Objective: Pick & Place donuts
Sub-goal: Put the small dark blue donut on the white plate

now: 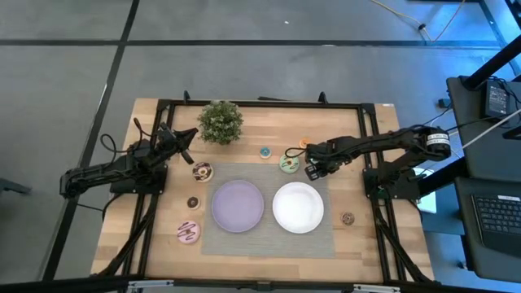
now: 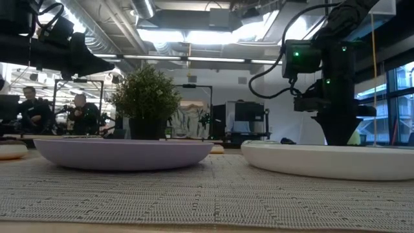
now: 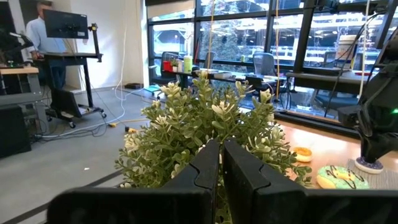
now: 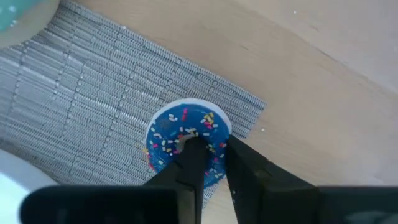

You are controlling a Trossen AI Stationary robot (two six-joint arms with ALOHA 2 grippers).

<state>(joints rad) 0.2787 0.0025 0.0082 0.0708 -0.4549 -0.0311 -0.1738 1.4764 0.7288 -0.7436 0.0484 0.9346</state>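
My right gripper (image 4: 211,155) is shut on a blue sprinkled donut (image 4: 168,134) over the grey mat's far right corner (image 4: 249,102), next to the green donut (image 1: 289,163) and the white plate (image 1: 298,207). My left gripper (image 3: 221,155) is shut and holds nothing; it hovers by the potted plant (image 1: 221,121). Lying flat on the table are a chocolate-white donut (image 1: 202,171), a tiny brown one (image 1: 193,202), a pink one (image 1: 189,232), a tiny blue one (image 1: 265,151), an orange one (image 1: 304,143) and one more (image 1: 348,218) right of the white plate. My right gripper holds the blue donut by one side of its ring (image 4: 214,134). One finger (image 4: 191,152) is in the hole and the other (image 4: 245,165) is outside the rim. The fingers point down from above. The donut lies level; whether it is clear of the mat, I cannot tell.
The lilac plate (image 1: 238,205) and the white plate sit side by side on the mat. The potted plant stands at the far edge, straight ahead of my left gripper. Bare wood (image 1: 358,195) lies right of the mat. People show in the room behind.
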